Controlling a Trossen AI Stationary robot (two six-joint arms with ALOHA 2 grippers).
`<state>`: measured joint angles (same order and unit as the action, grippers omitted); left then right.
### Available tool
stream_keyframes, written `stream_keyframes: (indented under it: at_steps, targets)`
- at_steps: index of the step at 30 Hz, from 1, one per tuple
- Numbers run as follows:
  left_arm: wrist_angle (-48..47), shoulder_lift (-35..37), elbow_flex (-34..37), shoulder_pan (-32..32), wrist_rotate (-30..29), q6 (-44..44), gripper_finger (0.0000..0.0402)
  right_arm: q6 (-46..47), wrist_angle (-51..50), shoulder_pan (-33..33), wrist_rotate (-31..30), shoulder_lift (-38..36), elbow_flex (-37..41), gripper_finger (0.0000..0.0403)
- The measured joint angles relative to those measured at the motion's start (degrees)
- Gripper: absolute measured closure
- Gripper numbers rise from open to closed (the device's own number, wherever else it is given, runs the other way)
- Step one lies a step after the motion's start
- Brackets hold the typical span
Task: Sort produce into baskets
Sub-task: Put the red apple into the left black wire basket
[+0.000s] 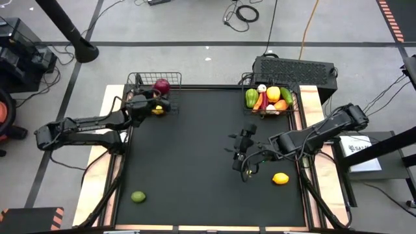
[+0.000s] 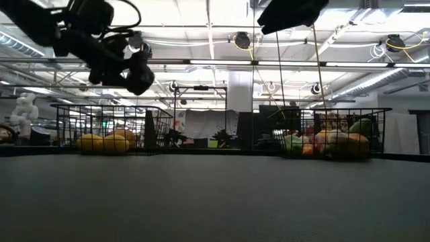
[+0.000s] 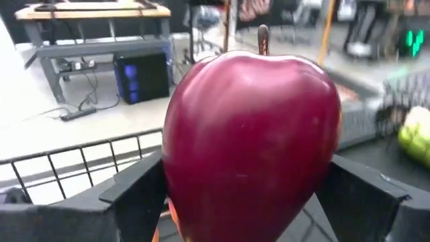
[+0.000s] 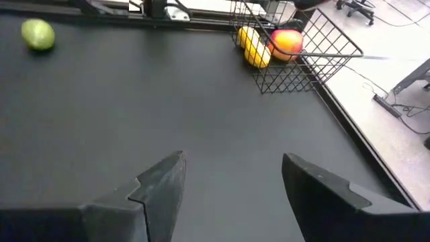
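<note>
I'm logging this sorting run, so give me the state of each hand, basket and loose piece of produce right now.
Left hand: shut on red apple, over left basket.
Right hand: open, empty, above the mat.
Left basket: holds yellow fruit.
Right basket: holds several pieces.
Lemon: loose on mat.
Lime: loose on mat.

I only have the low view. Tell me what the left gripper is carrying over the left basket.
Observer: The left gripper is shut on a dark red apple, above the left basket.
Operator: Report the right gripper.
Observer: The right gripper is open and empty above the mat.
Operator: List what remains loose on the mat.
Observer: A lemon near the right gripper and a lime at the near left.
</note>
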<state>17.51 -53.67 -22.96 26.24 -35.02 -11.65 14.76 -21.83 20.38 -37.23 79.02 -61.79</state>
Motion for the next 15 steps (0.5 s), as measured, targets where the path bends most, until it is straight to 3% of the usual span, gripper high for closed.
stream_keyframes:
  at_steps: [6,15]
  targets:
    - [7.7,-2.5,4.3,2.8,2.6,-4.0,0.0065,0.2,1.1,0.0,0.0,-0.4,0.0,0.0165]
    - [15.6,-12.4,4.7,3.0,6.0,-4.6,0.0054,-0.1,2.2,0.0,-0.2,-0.5,-0.1,0.0165]
